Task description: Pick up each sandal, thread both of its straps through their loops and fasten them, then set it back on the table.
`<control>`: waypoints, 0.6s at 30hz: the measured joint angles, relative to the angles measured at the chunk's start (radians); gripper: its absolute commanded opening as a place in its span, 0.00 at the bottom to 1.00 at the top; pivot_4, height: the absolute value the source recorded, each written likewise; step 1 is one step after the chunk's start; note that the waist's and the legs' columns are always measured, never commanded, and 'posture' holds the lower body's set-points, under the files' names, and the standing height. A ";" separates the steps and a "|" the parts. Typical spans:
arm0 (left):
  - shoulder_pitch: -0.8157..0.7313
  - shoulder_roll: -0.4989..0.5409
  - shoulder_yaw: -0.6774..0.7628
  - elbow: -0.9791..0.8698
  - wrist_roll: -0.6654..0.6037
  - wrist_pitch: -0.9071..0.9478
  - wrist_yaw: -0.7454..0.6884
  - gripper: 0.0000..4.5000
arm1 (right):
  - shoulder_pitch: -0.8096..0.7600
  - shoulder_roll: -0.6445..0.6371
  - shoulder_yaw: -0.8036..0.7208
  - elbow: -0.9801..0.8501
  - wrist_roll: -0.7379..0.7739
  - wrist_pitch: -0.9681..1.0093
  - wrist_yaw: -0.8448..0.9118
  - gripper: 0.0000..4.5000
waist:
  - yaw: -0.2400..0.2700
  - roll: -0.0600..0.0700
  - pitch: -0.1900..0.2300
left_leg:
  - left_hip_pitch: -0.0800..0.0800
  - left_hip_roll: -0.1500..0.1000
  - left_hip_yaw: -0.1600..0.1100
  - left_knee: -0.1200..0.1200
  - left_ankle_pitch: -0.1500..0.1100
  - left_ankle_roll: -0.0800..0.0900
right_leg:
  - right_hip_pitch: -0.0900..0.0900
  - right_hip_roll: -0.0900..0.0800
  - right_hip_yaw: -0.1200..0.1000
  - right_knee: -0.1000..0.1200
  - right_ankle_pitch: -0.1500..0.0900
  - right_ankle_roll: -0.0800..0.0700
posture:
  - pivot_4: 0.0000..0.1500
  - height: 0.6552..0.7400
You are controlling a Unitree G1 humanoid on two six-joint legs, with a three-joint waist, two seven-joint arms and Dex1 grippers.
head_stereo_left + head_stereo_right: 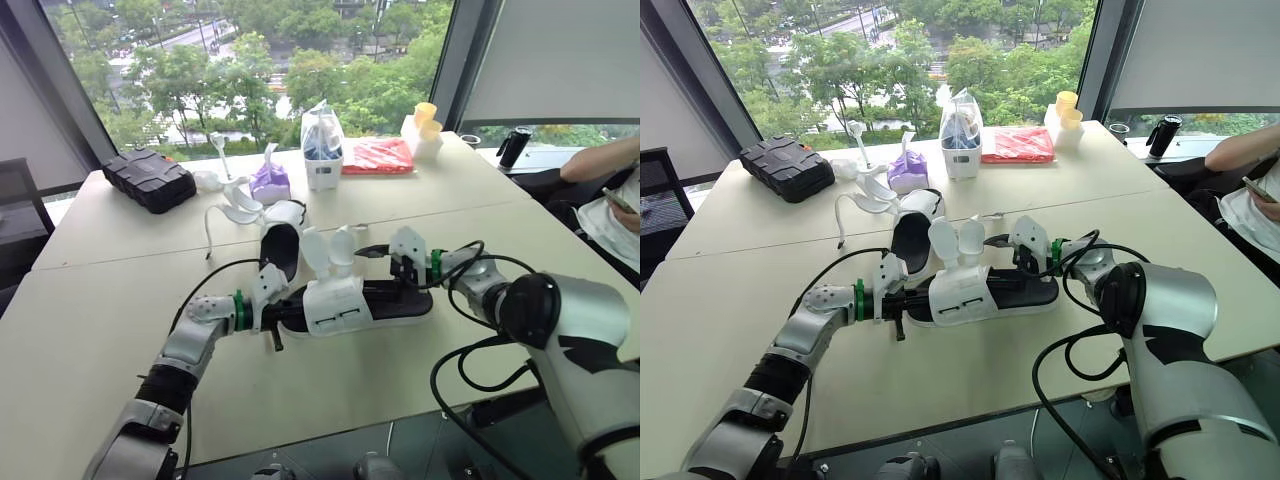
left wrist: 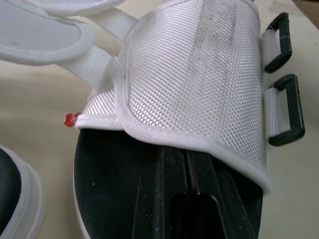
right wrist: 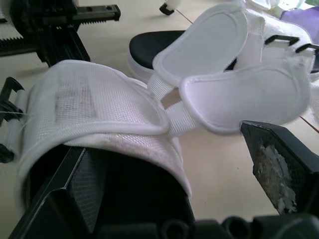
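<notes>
Sandal (image 1: 345,300) lies mid-table (image 1: 100,300), both straps (image 1: 330,250) upright and unthreaded. Left fingers (image 2: 184,199) clamp its toe end. Right fingers (image 3: 284,164) stand wide apart at the heel, gripping nothing. Risk: when lifted by the toe alone, the heel may swing, moving the loops (image 2: 298,113) off line.

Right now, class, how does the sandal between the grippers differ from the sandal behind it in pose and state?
The near sandal lies crosswise, with the left gripper and right gripper at its ends; the far sandal points away, untouched. The near sandal's two straps stand up; the far sandal's white straps sprawl on the table. Both have black soles, white uppers and unfastened straps.
</notes>
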 measured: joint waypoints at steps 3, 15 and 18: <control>0.004 -0.033 0.001 0.001 -0.009 0.007 0.000 0.00 | 0.007 0.013 -0.001 0.000 0.000 0.007 0.009 0.99 | 0.000 0.000 0.000 | 0.000 0.000 0.000 0.000 0.000 0.000 | 0.000 0.000 0.000 0.000 0.000 0.000 | 1.00 1.00; 0.051 -0.069 -0.001 -0.068 -0.026 0.060 0.001 0.00 | 0.038 0.065 -0.001 0.000 0.000 0.008 -0.004 0.99 | -0.005 0.000 0.000 | 0.000 0.001 0.001 0.000 0.000 0.000 | -0.001 0.000 0.000 0.000 0.000 0.000 | 1.00 1.00; 0.060 -0.062 -0.004 -0.091 -0.025 0.069 0.007 0.00 | 0.046 0.075 -0.004 0.000 0.001 -0.005 -0.018 0.99 | -0.006 0.000 0.000 | 0.000 0.001 0.001 0.000 0.000 0.000 | -0.001 0.000 0.000 0.000 0.000 0.000 | 1.00 1.00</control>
